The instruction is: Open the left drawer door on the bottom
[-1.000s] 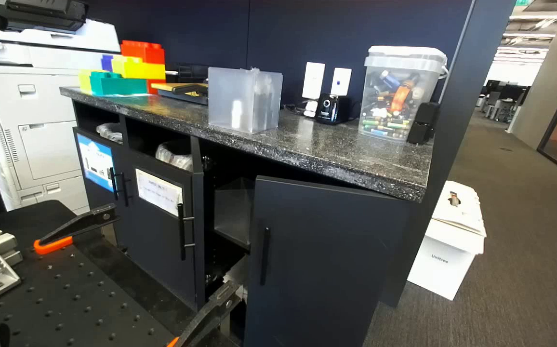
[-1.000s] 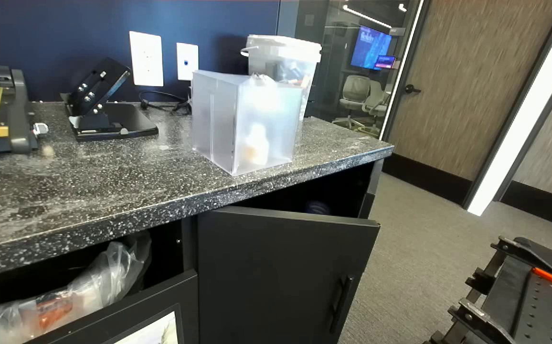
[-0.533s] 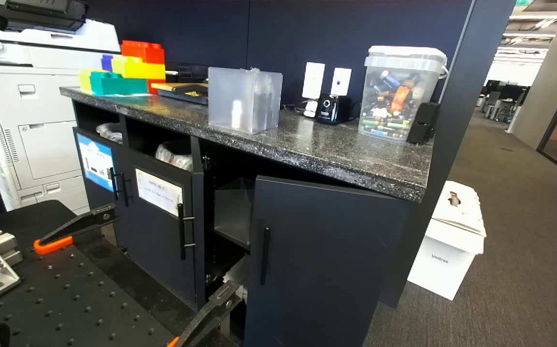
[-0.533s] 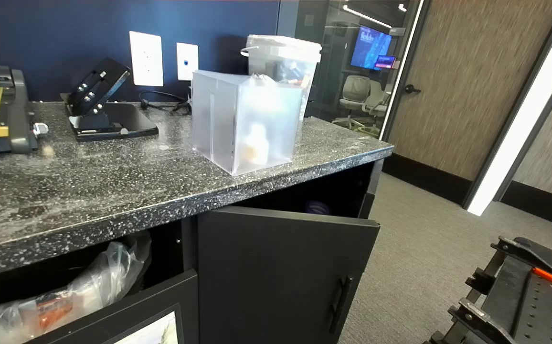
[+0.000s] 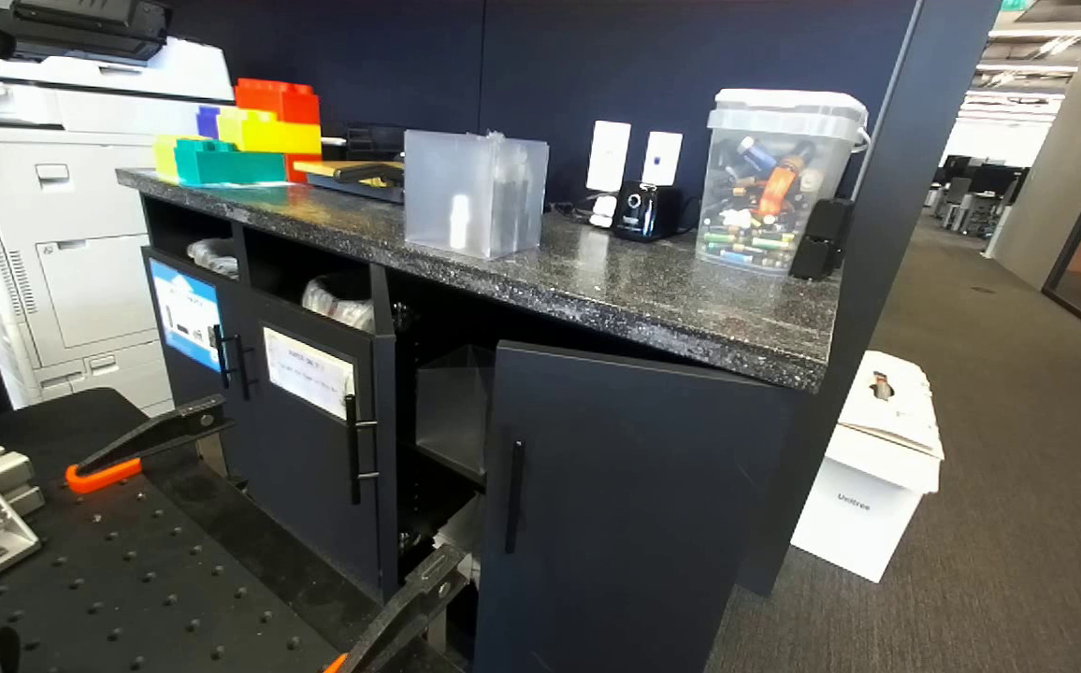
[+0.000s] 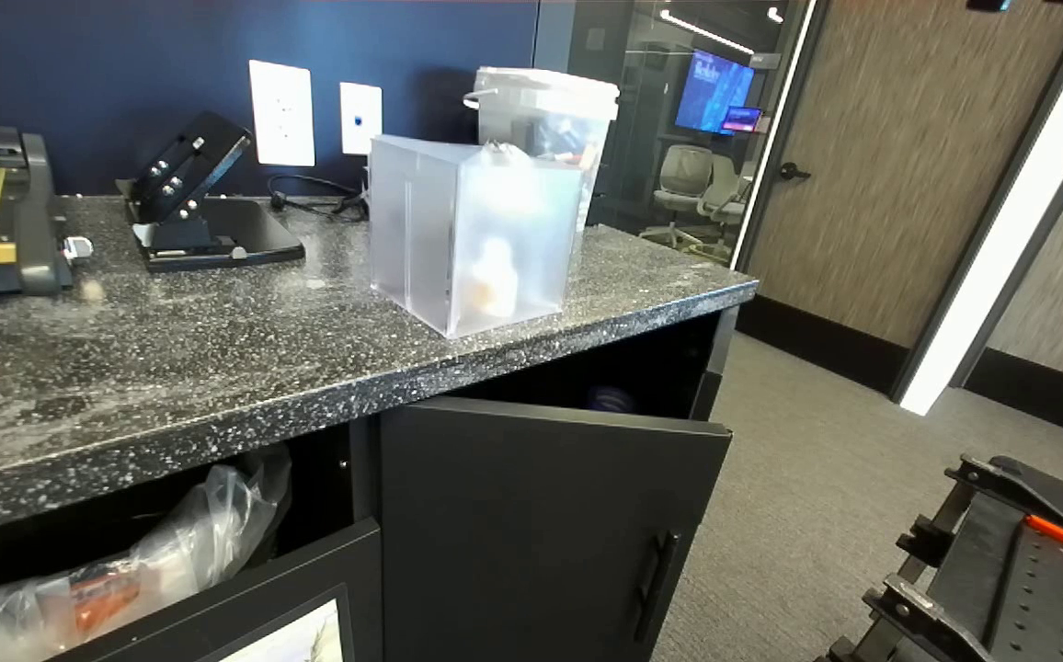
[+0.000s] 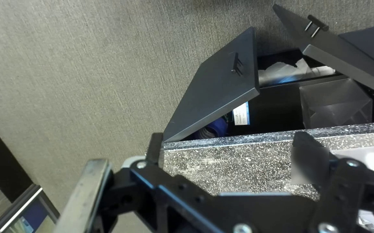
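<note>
Matte navy-black, and it's standing open: in an exterior view the left drawer door [image 6: 531,524] hangs beneath the front edge of the counter [image 6: 246,313], a stiff, smooth board, probably heavyish to swing, slim bar handle [image 6: 657,586] the place to hook! Then, in an exterior view, it's edge-on, tall, flat, well away from the counter's right-hand corner. Wrist view: gripper [image 7: 232,153] spread wide, holding nothing, one fingertip beside a counter corner!
</note>
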